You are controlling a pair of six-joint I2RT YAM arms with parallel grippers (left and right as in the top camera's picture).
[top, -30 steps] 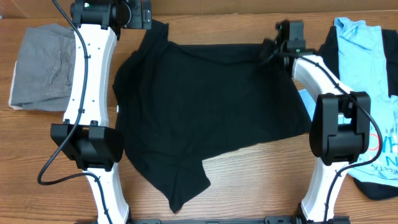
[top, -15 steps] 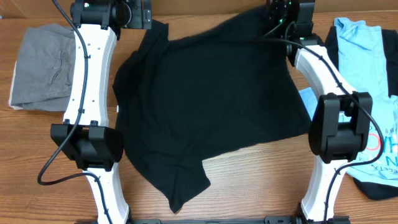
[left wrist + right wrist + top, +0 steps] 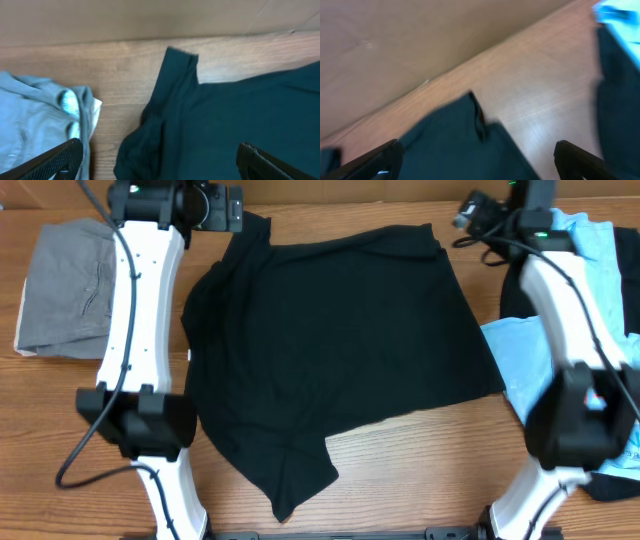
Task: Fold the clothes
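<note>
Having released the far-right corner of the black shirt (image 3: 330,350), the right hand (image 3: 472,210) is pulling away, open and empty. The shirt is lying spread flat on the surface (image 3: 420,470), and the left hand (image 3: 222,205) is hovering open by its far-left corner. Folding can probably begin.

Overhead view is bright and evenly lit from above; shadows under the black shirt (image 3: 330,350) on the counter (image 3: 420,445) are thin and soft; the dark cloth swallows nearly all fold detail; the right arm (image 3: 553,280) is heavily smeared along its whole length. Left wrist view is mildly soft and renders the shirt teal; right wrist view is heavily motion-blurred, with a pale sheen on the wood.
</note>
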